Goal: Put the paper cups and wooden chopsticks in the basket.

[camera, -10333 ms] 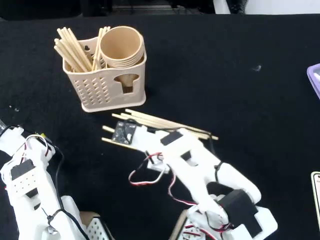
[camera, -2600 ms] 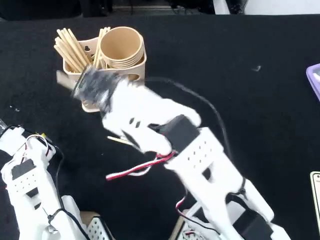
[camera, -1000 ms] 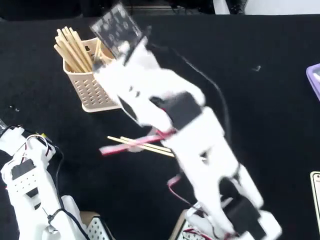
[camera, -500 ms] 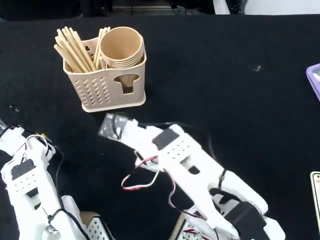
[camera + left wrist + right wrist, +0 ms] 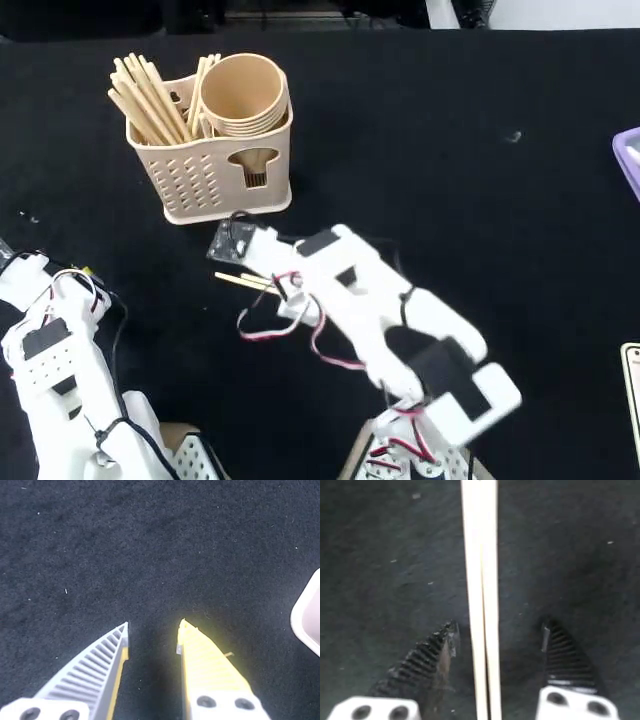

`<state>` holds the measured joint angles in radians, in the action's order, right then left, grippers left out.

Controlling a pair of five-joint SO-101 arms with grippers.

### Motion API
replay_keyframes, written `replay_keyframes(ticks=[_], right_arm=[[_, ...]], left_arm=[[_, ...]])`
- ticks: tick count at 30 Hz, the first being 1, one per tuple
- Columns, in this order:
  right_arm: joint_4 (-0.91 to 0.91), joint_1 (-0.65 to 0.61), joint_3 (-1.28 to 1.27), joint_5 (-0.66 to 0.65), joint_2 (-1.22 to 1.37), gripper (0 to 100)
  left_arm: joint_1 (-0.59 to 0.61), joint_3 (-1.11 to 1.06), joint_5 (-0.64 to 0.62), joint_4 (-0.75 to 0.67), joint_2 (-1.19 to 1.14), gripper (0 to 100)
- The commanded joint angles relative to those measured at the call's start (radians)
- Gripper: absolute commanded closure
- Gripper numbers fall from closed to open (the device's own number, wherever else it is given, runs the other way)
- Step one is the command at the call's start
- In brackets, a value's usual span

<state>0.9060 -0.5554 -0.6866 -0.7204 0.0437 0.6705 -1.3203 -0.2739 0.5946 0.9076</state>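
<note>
The basket (image 5: 215,170) stands on the black table (image 5: 480,200). A stack of cups (image 5: 245,95) sits upright in one of its compartments, and a bundle of chopsticks (image 5: 140,100) leans out of the compartment beside that, with a few more sticks poking up between the two.

Two loose chopsticks (image 5: 243,281) lie flat on the table just in front of the basket, apart from its front wall. They lie side by side, touching or very nearly so along their length.

The right arm (image 5: 370,310) runs from the near edge of the table toward the basket, and its head is over the loose chopsticks. The right gripper (image 5: 498,625) is spread wide and straddles them, with one jaw on each side. The sticks run down the middle of the gap, and neither jaw touches the wood.

The left arm (image 5: 50,370) is well away from the basket, on the near side below the chopsticks' compartment. The left gripper (image 5: 153,624) points down at bare table, its jaws apart with nothing between them
</note>
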Motion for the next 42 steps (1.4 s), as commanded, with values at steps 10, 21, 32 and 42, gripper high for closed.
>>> replay_keyframes(ticks=[10,21,32,42], right_arm=[[0.126,-0.021,0.071,-0.101,0.084,96.9],[0.342,-0.021,0.203,0.051,-0.341,98.8],[-0.005,-0.196,0.441,0.388,-0.713,98.7],[-0.861,-0.169,0.481,0.632,-0.443,98.7]], left_arm=[[-0.004,0.01,0.006,-0.009,0.018,84],[-0.004,0.01,0.006,-0.009,0.018,84],[-0.004,0.01,0.006,-0.012,0.018,84],[-0.004,0.01,0.006,-0.009,0.018,84]])
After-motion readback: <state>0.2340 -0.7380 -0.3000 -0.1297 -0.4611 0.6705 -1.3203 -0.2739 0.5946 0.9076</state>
